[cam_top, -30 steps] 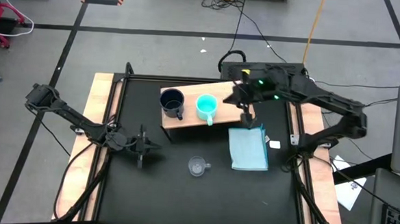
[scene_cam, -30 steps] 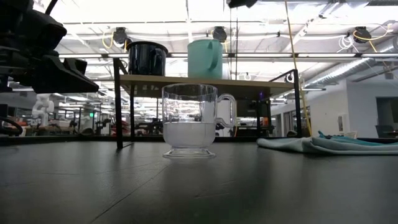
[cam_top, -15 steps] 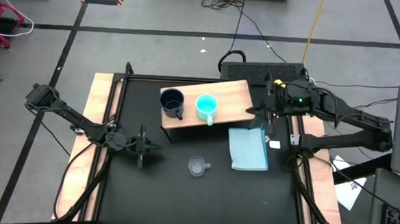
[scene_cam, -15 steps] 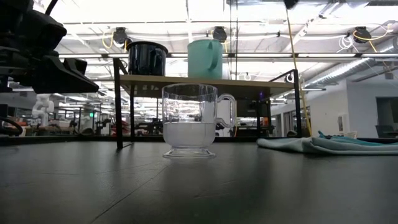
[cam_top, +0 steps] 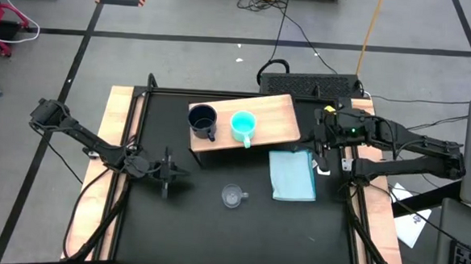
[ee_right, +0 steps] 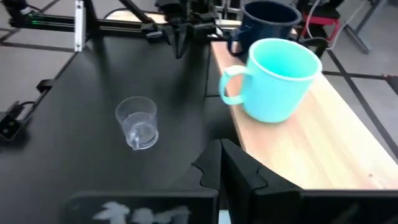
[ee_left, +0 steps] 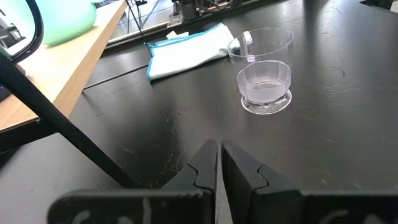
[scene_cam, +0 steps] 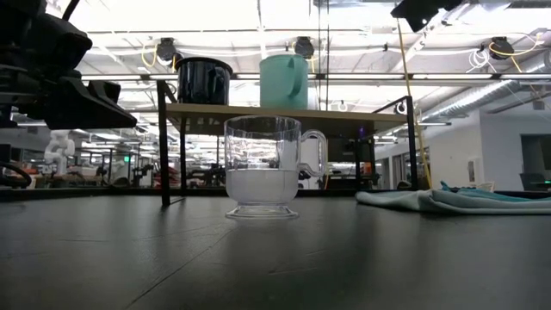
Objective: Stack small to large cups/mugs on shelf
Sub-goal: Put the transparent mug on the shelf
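Note:
The wooden shelf [cam_top: 270, 118] stands at the table's far middle on a dark base. The dark navy mug [cam_top: 203, 120] and the turquoise mug [cam_top: 243, 125] stand upright side by side on it, with their handles toward the near edge. The clear glass cup [cam_top: 232, 197] stands upright on the black table in front of the shelf. My left gripper [cam_top: 167, 174] is shut and empty, to the left of the glass cup [ee_left: 266, 78]. My right gripper [cam_top: 319, 144] is shut and empty beside the shelf's right end, facing the turquoise mug [ee_right: 280, 81].
A folded light-blue cloth [cam_top: 291, 174] lies flat on the table just near the shelf's right end, below my right gripper. A small white tag [cam_top: 324, 171] lies beside the cloth. Bare black table surrounds the glass cup.
My right gripper has drawn back from above the shelf, just right of the turquoise mug, toward the table's right edge and slightly toward the near edge, and it now stands off the shelf's right end. The mugs, the glass cup and my left arm have kept still.

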